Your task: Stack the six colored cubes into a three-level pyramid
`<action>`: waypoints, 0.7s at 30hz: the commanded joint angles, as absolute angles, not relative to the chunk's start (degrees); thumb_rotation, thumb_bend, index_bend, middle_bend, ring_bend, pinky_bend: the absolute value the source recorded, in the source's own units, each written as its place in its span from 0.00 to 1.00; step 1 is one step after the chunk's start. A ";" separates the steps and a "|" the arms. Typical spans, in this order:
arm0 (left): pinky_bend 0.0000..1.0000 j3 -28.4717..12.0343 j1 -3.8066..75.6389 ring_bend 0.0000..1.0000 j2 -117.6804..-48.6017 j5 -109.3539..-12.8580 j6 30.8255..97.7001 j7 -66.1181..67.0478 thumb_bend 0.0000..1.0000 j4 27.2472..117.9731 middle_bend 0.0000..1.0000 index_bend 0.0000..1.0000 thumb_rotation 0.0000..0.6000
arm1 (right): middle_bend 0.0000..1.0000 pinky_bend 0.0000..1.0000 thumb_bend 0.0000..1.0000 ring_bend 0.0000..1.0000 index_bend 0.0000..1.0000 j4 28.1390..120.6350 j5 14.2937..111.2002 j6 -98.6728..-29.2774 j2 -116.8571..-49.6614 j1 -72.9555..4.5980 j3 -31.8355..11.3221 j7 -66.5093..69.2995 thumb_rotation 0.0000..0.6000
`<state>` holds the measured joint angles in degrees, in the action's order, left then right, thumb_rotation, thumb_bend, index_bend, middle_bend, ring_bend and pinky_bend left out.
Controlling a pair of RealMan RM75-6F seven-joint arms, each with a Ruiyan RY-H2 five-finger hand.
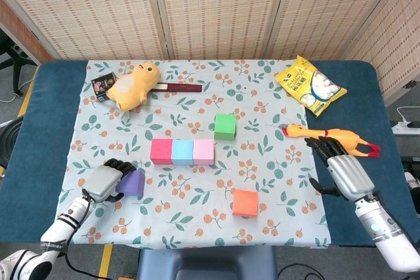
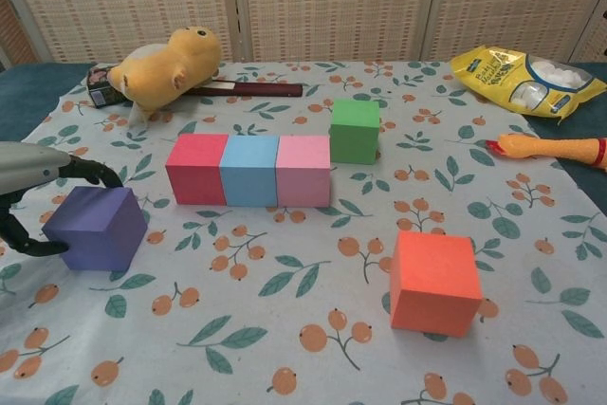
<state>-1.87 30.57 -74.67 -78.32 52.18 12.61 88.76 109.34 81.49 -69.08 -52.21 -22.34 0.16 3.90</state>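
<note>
The pyramid's bottom level is judged complete, a row of three cubes, red (image 1: 161,151), blue (image 1: 182,151) and pink (image 1: 203,151), being set touching just beyond the left robot hand (image 1: 105,181), whose fingers are wrapped around the purple cube (image 2: 93,228). Six cubes are counted, green (image 1: 224,126) and orange (image 1: 245,202) loose between both hands. The right robot hand (image 1: 341,170) is held spread and empty near the tabletop (image 1: 387,90) edge.

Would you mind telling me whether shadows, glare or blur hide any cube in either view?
Head view: even soft light, no glare, all cubes sharp, only the left hand covers part of the purple cube. Chest view: faint shadows beside the orange cube, nothing blurred.
</note>
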 commanded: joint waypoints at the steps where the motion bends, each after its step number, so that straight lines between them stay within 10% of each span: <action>1: 0.23 -1.67 30.43 0.29 -74.87 -78.50 52.90 12.53 0.28 88.26 0.31 0.38 1.00 | 0.15 0.00 0.26 0.00 0.00 109.33 81.49 -68.85 -52.12 -22.11 0.03 3.95 1.00; 12: 0.29 -6.07 32.24 0.36 -63.99 -80.54 56.17 5.25 0.28 96.00 0.39 0.45 1.00 | 0.15 0.00 0.26 0.00 0.00 110.06 81.77 -68.86 -51.75 -20.92 -0.76 3.78 1.00; 21: 0.29 -11.71 41.77 0.35 -63.10 -73.36 46.63 8.63 0.29 98.09 0.38 0.41 1.00 | 0.15 0.00 0.26 0.00 0.00 112.03 83.09 -70.96 -50.46 -18.51 -0.38 2.85 1.00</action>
